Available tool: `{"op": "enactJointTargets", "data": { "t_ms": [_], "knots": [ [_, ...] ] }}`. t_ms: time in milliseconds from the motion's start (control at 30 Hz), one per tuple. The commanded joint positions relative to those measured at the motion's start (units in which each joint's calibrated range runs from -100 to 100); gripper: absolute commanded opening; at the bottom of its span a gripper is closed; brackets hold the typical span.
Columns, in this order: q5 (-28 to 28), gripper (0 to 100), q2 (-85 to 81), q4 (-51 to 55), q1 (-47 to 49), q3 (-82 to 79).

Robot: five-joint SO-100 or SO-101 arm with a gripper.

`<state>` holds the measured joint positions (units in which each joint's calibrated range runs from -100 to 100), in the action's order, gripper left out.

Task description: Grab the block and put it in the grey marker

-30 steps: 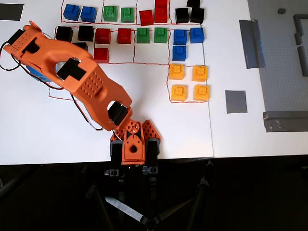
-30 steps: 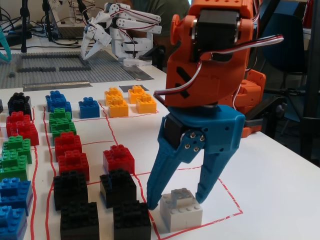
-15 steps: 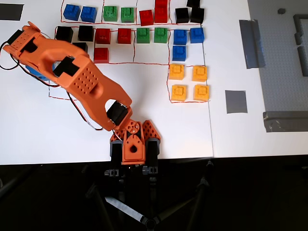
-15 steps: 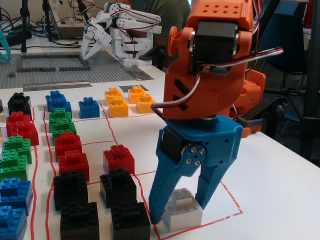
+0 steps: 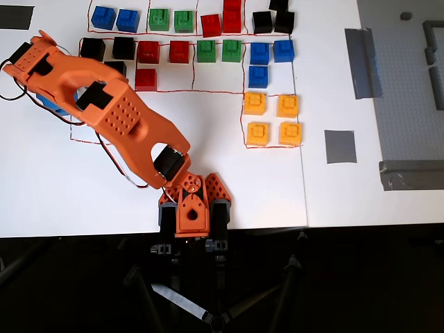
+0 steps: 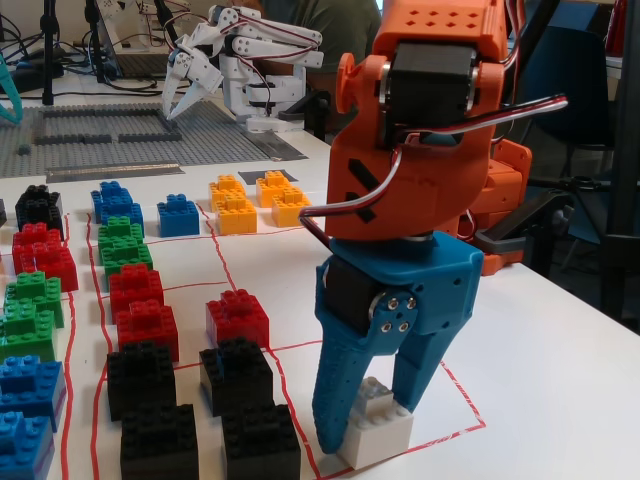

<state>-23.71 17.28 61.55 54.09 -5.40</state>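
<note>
In the fixed view the white block (image 6: 380,435) sits inside a red-lined square near the table's front edge, a little tilted. My gripper (image 6: 368,426) comes straight down on it. Its blue fingers (image 6: 340,400) are shut on the block's two sides. In the overhead view my orange arm (image 5: 118,121) reaches to the far left and hides both the block and the fingertips. The grey marker (image 5: 340,146) is a small square tape patch at the right, beyond the yellow bricks (image 5: 272,118).
Black bricks (image 6: 240,375) and a red brick (image 6: 237,317) stand just left of the block. Rows of coloured bricks (image 5: 187,35) fill the back. A narrow grey strip (image 5: 363,62) and a wide one (image 5: 409,175) flank the marker. A white arm (image 6: 240,60) stands far behind.
The blue fingers have closed from a wide straddle onto the white block. The block has shifted slightly and now sits tilted. The arm has lowered a little.
</note>
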Motion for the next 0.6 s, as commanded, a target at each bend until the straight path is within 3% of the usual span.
{"op": "enactJointTargets", "data": {
  "t_ms": [0,400,567],
  "knots": [
    [1.5,0,-5.3,4.9,-0.3,6.5],
    [10.9,0,-18.8,26.4,-1.1,14.7],
    [20.7,0,-23.9,34.4,-6.4,14.8]
  ]
}}
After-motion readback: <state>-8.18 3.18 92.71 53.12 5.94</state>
